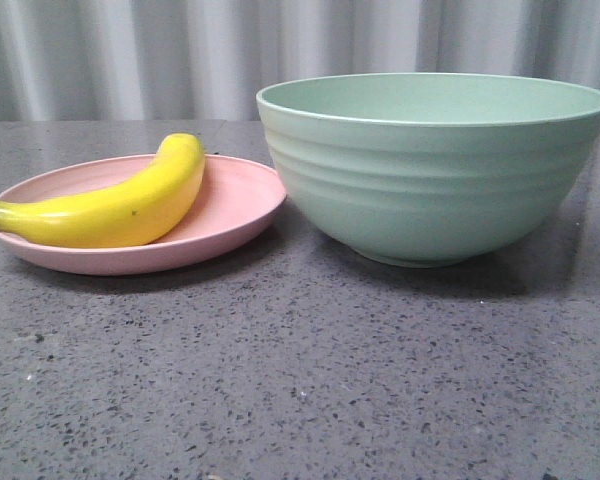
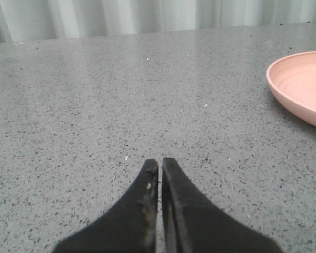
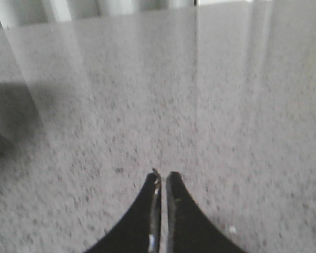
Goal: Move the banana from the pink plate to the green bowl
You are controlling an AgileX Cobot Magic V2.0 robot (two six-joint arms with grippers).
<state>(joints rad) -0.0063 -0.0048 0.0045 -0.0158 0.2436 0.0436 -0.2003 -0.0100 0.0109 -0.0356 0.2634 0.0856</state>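
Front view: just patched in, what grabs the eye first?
The glossy bright-yellow curved banana lies across the shallow pale-pink round plate at left, its greenish stem end past the rim. Right of it stands the large ridged mint-green bowl, much taller. Both end effectors, left and right, are shut over bare speckled tabletop.

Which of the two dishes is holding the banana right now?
The pink plate, left of the green bowl; the banana lies across it.

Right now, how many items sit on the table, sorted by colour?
Yellow: 1, the banana
Pink: 1, the pink plate
Green: 1, the green bowl
Total: 3
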